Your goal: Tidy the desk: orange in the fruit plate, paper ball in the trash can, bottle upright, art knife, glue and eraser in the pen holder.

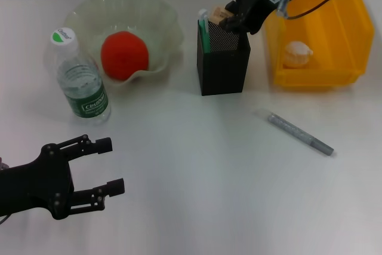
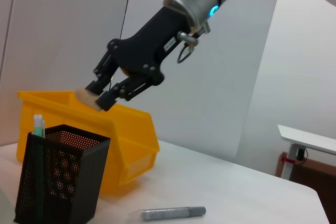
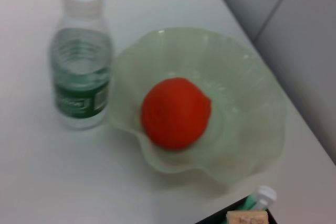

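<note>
My right gripper [image 1: 225,19] is shut on the tan eraser [image 1: 219,13] just above the open top of the black mesh pen holder [image 1: 224,64]. The mint-green art knife [image 1: 204,28] stands inside the holder. In the left wrist view the eraser [image 2: 86,97] hangs slightly above the holder [image 2: 60,177]. The grey glue [image 1: 300,132] lies flat on the desk to the right. The orange [image 1: 124,55] rests in the fruit plate [image 1: 161,16]. Beside the plate the bottle [image 1: 83,82] stands upright. A paper ball [image 1: 297,53] lies in the yellow trash can [image 1: 334,40]. My left gripper [image 1: 112,165] hovers open at the near left.
The trash can stands directly right of the pen holder, close behind my right arm. The white desk [image 1: 197,177] runs bare between my left gripper and the glue.
</note>
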### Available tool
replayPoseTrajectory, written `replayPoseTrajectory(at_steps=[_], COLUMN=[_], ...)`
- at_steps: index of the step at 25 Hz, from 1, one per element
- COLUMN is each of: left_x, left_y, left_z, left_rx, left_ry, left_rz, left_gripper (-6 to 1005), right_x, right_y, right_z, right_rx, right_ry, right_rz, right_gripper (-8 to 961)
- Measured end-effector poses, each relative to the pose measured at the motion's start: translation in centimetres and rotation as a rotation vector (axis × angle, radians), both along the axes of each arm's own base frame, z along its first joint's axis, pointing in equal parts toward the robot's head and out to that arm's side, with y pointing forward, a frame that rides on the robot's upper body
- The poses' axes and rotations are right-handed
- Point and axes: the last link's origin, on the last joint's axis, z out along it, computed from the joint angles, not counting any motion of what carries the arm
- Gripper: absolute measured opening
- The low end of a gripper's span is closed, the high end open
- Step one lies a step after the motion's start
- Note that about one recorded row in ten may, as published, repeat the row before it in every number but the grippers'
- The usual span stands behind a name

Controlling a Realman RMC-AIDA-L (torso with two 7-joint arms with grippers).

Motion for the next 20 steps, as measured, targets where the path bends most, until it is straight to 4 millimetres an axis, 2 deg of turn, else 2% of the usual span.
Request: replayPoseTrajectory(at_steps=[5, 9, 11, 12, 15, 16, 17, 20], left_x=[0.0, 0.0, 0.0, 0.0, 0.1, 0.1, 0.1, 0.2], left_y=[0.1, 0.1, 0.1, 0.1, 0.2, 0.3, 0.3, 0.4], left_z=[0.0, 0.1, 0.2, 0.2, 0.2, 0.1, 0.1, 0.0], left_rx=[-0.002, -0.004, -0.004, -0.004, -0.004, -0.003, -0.003, -0.002], left_ry=[0.001, 0.0, 0.002, 0.002, 0.003, 0.003, 0.003, 0.003], left_rz=[-0.002, -0.001, -0.002, -0.002, -0.004, -0.004, -0.004, -0.004], left_gripper=[818, 818, 818, 818, 818, 819, 819, 819], right_x=[0.7, 0.6, 0.7, 0.7, 2.6, 4.2, 4.2, 6.7], right_y=[0.7, 0.2, -1.1, -1.1, -2.7, -3.5, -3.5, -4.1], right_z=[-0.6, -0.2, 0.8, 0.8, 1.4, 0.6, 0.6, -1.2], right_rx=[0.018, 0.006, -0.015, -0.015, -0.04, -0.063, -0.063, -0.078], right_ry=[0.01, 0.006, -0.022, -0.022, -0.11, -0.154, -0.154, -0.193], right_rz=[-0.021, -0.031, -0.092, -0.092, -0.212, -0.278, -0.278, -0.336], right_gripper=[304, 431, 494, 493, 492, 491, 490, 489])
